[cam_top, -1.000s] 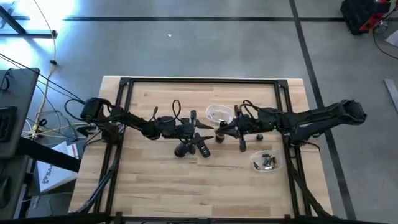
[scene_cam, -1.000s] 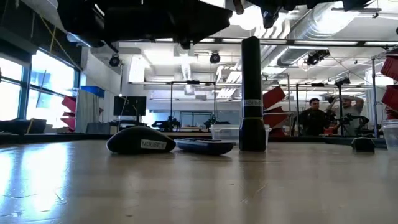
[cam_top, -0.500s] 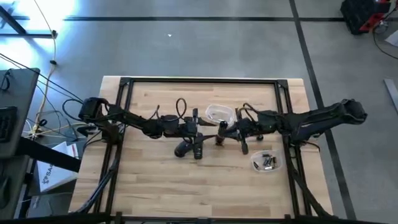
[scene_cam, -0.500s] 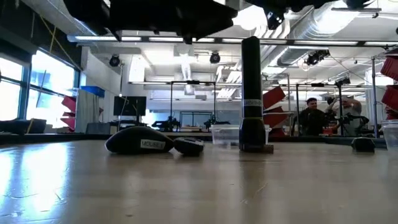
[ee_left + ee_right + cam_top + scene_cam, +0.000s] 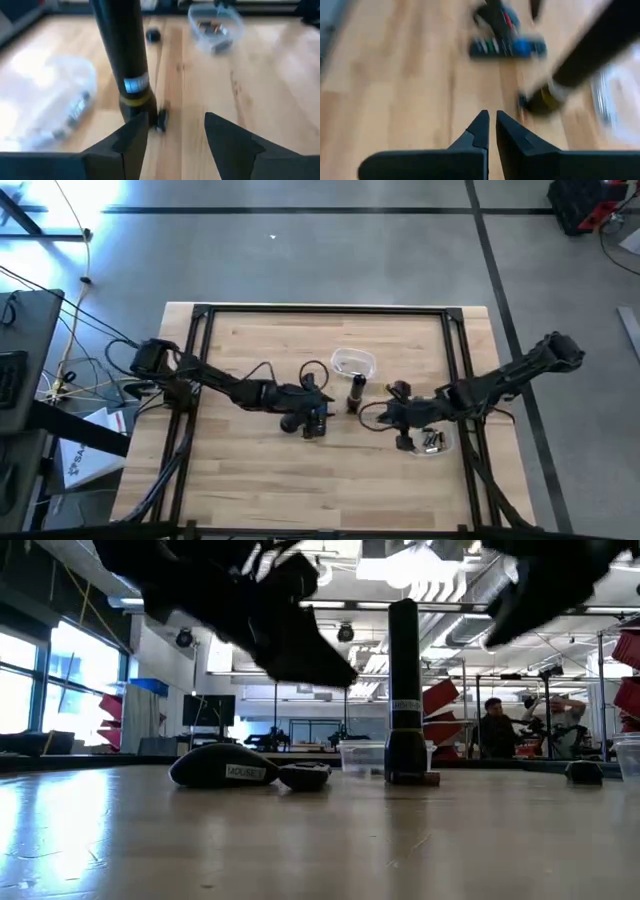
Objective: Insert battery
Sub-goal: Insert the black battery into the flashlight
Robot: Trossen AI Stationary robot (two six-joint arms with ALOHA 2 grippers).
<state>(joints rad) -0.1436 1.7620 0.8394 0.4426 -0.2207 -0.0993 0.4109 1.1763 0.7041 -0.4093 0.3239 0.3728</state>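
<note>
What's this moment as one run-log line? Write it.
left end effector: open, facing upright flashlight | right end effector: shut, beside battery tub | battery: not yet inserted

Your flashlight point(image 5: 405, 690) is a tall black tube standing upright on the table, with a pale label band and a yellowish ring low on its body point(image 5: 131, 75). It sits just ahead of the left gripper's spread fingers point(image 5: 131, 145), slightly toward one of them. The spare batteries point(image 5: 431, 441) are lying loose in a small clear tub, right beside the right arm's fingers. From the left wrist camera you'll spot that same tub point(image 5: 215, 27) well beyond the fingertips.
</note>
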